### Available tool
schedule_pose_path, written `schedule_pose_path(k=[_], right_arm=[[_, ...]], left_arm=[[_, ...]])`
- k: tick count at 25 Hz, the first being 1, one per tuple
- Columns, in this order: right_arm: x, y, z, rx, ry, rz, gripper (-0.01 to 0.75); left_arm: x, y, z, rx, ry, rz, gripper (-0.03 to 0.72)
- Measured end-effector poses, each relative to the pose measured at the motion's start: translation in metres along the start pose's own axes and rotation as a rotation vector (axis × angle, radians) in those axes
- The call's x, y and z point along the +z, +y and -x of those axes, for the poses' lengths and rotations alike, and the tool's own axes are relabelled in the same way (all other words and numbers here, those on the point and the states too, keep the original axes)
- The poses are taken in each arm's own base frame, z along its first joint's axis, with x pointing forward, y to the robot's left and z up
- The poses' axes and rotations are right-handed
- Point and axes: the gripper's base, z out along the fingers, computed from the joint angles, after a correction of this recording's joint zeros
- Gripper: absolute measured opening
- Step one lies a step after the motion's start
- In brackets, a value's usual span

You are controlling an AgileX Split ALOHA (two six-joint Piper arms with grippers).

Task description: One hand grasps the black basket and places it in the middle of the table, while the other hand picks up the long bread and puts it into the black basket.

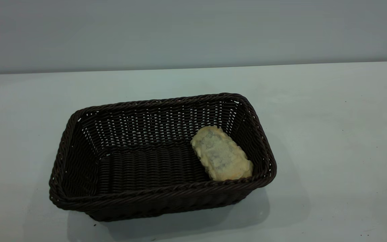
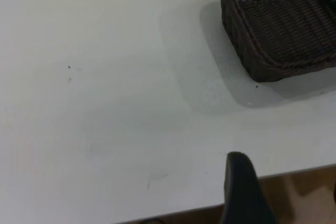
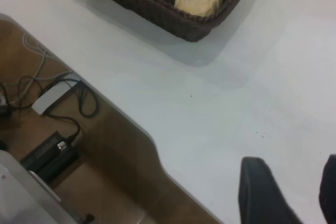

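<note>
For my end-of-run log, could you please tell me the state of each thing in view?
Dark woven wicker basket: upright on the white table, holding the bread.
Small oblong pale bread: lying underside up at the basket's right end.
Left tool: clear of the basket, holding nothing.
Right tool: open, empty, clear of the basket.

Baskets: one, the black basket (image 1: 79, 161).
Breads: one, the long bread (image 1: 221, 154).
Tables: one, the table (image 1: 331, 134).
Under the table edge: one white box (image 3: 52, 95), one black box (image 3: 50, 153).
</note>
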Motion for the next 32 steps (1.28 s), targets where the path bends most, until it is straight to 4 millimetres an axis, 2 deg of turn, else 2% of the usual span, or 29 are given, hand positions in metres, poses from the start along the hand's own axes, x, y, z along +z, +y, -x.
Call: schedule_pose_path(k=[4,11,16,32], right_arm=[[0.0001,-0.0001,0.0001,0.021,0.0,-0.025,0.238],[0.0011,-0.0028,0.0011,0.307,0.006,-0.385,0.237],[0.0012,-0.0043,0.0011,0.419,0.008,-0.531,0.237],[0.0013,-0.0042,0.0012,0.43,0.007,-0.542,0.237]], left_arm=[[-0.0007,-0.0001,-0.0007,0.001,-0.007,0.0,0.476],[-0.0027,-0.0012,-0.0028,-0.032,-0.036,0.042,0.476],[-0.0022,-0.0023,-0.0024,-0.077,-0.037,0.097,0.476],[-0.0022,-0.0023,-0.0025,-0.076,-0.037,0.096,0.476]])
